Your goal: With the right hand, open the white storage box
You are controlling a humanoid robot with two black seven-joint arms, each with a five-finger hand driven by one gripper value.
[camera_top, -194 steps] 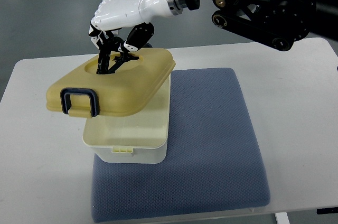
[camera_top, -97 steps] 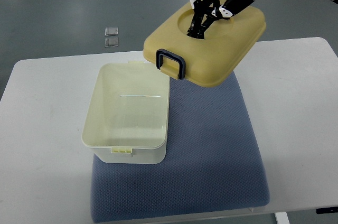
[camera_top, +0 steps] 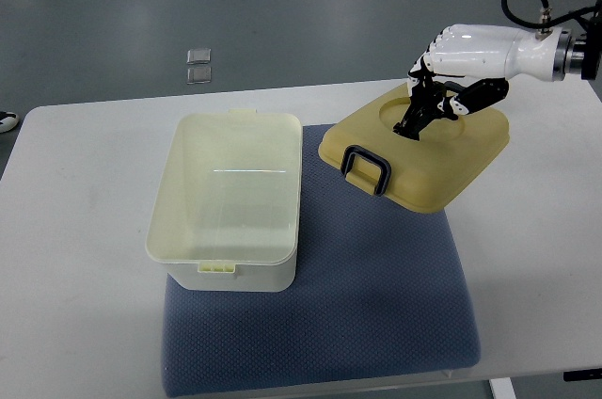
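The white storage box (camera_top: 226, 272) stands open and empty on the left part of a blue-grey mat (camera_top: 376, 305). Its yellow lid (camera_top: 423, 159), with a dark handle (camera_top: 365, 169) at its near edge, lies low over the mat's far right corner, tilted slightly. My right hand (camera_top: 425, 113) comes in from the right edge, white with black fingers. Its fingers are curled into the round recess on top of the lid and hold it. The left arm does not show.
A white table (camera_top: 75, 258) carries the mat and box. Two small clear squares (camera_top: 198, 65) lie on the grey floor beyond the table's far edge.
The lid came off the box, swung up and to the right in my right hand, then dropped down to the mat's far right corner. The box stayed put.
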